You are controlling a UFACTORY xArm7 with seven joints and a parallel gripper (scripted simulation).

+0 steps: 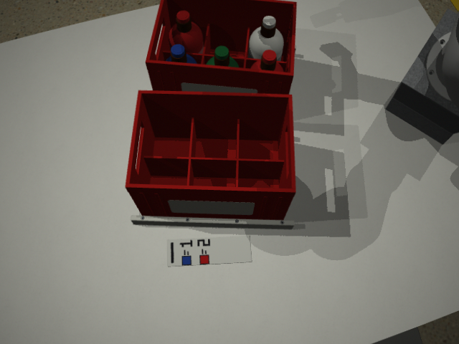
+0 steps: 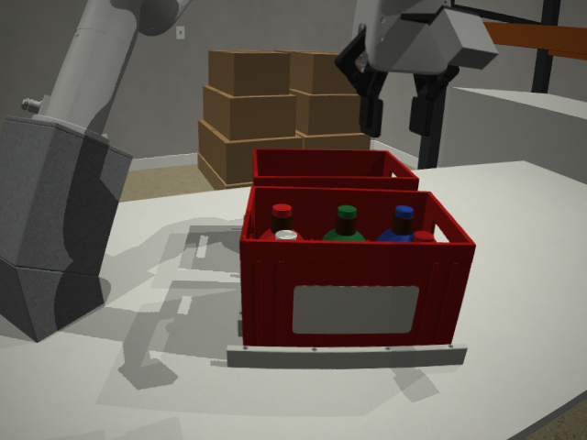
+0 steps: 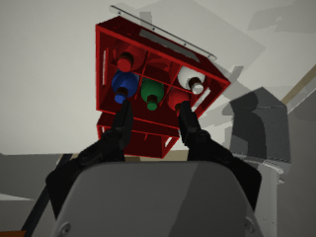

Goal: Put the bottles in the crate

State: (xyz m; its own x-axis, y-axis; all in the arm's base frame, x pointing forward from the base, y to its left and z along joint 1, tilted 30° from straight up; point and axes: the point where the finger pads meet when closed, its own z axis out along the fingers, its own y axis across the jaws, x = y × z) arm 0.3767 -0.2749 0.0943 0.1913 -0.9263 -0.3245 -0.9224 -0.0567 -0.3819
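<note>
The bottle crate [image 1: 221, 44] holds two red bottles [image 1: 183, 31] [image 1: 267, 61], a blue bottle [image 1: 178, 53], a green bottle [image 1: 221, 56] and a white bottle [image 1: 267, 36], all upright. The empty crate [image 1: 211, 155] stands right beside it. The pick list [image 1: 209, 251] lies by the empty crate; it shows blue 1 and red 2. My gripper [image 2: 395, 115] is open and empty, high above the bottle crate. In the wrist view my fingers frame the bottle crate [image 3: 158, 81] far below.
A grey stop rail [image 1: 213, 221] lies along the empty crate and another rail [image 2: 346, 356] along the bottle crate. The robot base [image 2: 51, 222] stands on the table to one side. Cardboard boxes [image 2: 280, 108] are stacked behind the table.
</note>
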